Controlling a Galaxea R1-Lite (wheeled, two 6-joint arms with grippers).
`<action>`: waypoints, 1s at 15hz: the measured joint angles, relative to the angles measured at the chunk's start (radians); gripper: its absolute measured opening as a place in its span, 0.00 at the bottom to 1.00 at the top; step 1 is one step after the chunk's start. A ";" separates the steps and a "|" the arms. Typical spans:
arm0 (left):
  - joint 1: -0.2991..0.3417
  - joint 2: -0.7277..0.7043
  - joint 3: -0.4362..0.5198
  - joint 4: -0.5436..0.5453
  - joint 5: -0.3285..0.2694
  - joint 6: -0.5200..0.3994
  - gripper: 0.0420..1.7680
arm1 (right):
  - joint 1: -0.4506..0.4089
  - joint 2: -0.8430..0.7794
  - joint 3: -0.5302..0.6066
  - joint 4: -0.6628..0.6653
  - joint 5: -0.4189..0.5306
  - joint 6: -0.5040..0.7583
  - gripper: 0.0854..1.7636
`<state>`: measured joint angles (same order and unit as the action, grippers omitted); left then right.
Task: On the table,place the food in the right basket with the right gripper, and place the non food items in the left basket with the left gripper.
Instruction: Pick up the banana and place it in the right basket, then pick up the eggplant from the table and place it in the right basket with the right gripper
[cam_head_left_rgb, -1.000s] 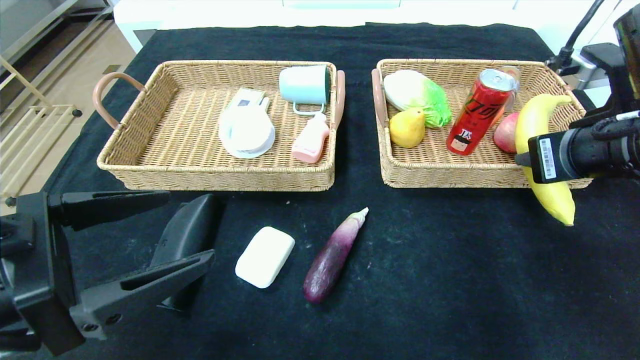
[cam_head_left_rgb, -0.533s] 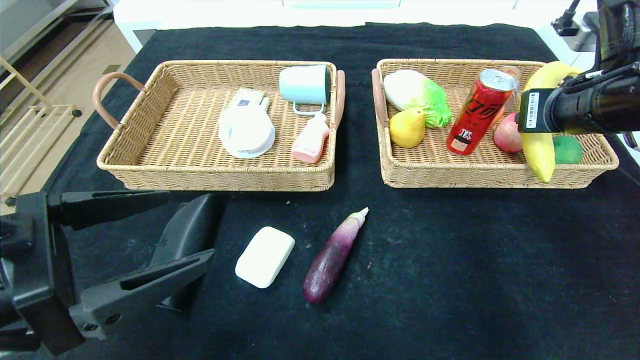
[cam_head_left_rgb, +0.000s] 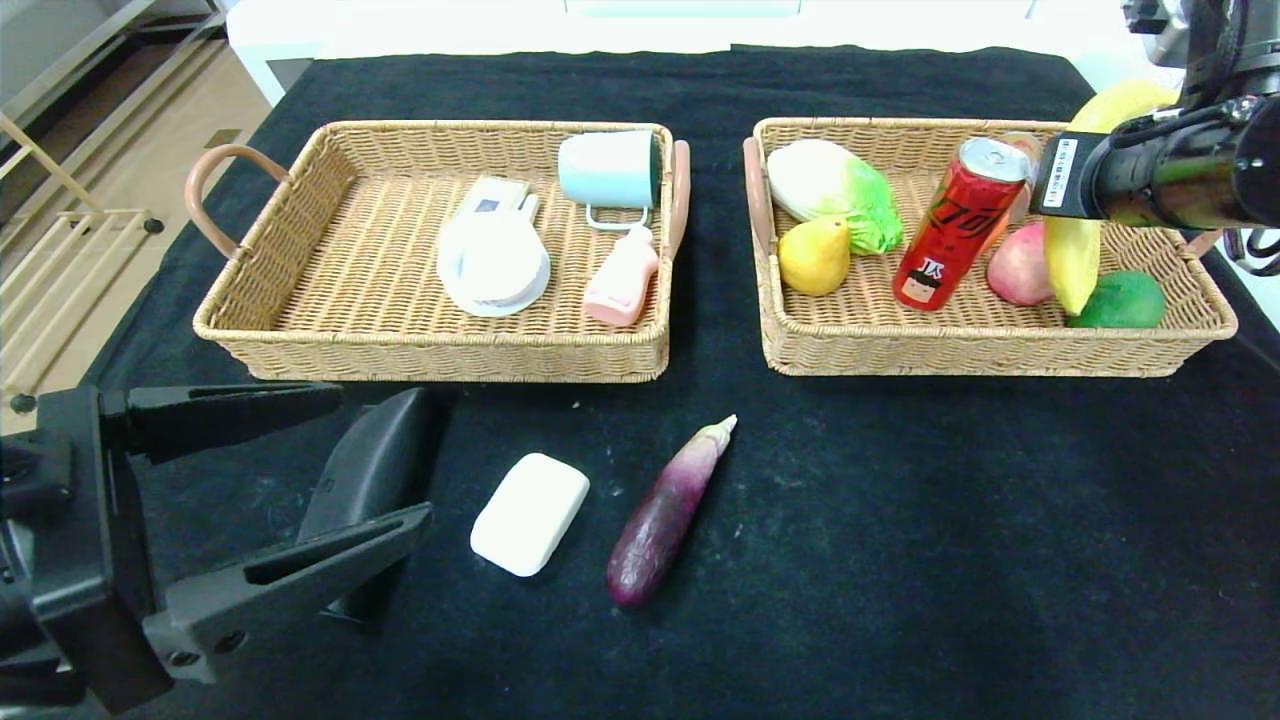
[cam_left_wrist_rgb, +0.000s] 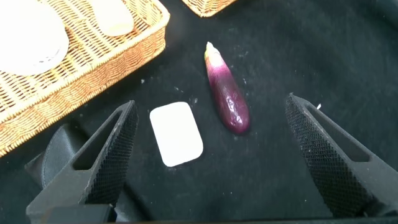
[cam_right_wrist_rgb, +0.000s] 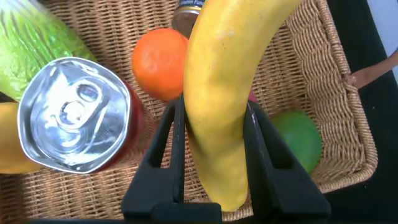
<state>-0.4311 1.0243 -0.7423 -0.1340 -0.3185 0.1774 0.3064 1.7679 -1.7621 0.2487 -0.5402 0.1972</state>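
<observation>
Taking the eggplant (cam_head_left_rgb: 664, 518) as my marker, lying on the black bench (cam_head_left_rgb: 900, 560) in front of the gap between the two baskets. Far off to its left, my left tool (cam_head_left_rgb: 300, 480) hangs low with its fingers spread wide — nothing between them but the black case (cam_head_left_rgb: 368, 478), which sits on the cloth in the gap, and I cannot tell whether either finger touches it. Behind that and left of the eggplant, the left basket (cam_head_left_rgb: 250, 330) holds a round white dish (cam_head_left_rgb: 493, 263), a mint cup (cam_head_left_rgb: 610, 170) on its side and a pink bottle (cam_head_left_rgb: 622, 281). Just beside the eggplant on its left lies the white bar (cam_head_left_rgb: 530, 513), apart from it, flat on the bench.

Behind and to the right of the eggplant, the right basket (cam_head_left_rgb: 900, 350) carries a cabbage (cam_head_left_rgb: 832, 193), a yellow pear (cam_head_left_rgb: 814, 256), the red can (cam_head_left_rgb: 958, 226) standing upright in its middle, the peach (cam_head_left_rgb: 1018, 265) and a green fruit (cam_head_left_rgb: 1122, 300); the right wrist view also shows an orange (cam_right_wrist_rgb: 159, 66) past the can. Farthest right of the eggplant, my right tool (cam_right_wrist_rgb: 211, 149) hangs over that basket, clamped on the banana (cam_head_left_rgb: 1074, 255) — fingers on either side of its middle, lower tip pointing down between peach and green fruit.
</observation>
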 joint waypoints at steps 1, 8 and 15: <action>0.000 0.000 0.000 0.000 0.000 0.003 0.97 | -0.001 0.003 -0.001 -0.002 0.000 0.000 0.33; 0.000 0.000 0.000 0.000 0.000 0.004 0.97 | -0.001 0.012 0.006 0.004 0.002 -0.001 0.62; 0.000 0.001 0.000 -0.001 0.000 0.004 0.97 | 0.011 -0.010 0.034 0.029 0.001 0.000 0.82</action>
<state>-0.4311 1.0251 -0.7423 -0.1347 -0.3185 0.1817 0.3170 1.7579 -1.7281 0.2774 -0.5396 0.1970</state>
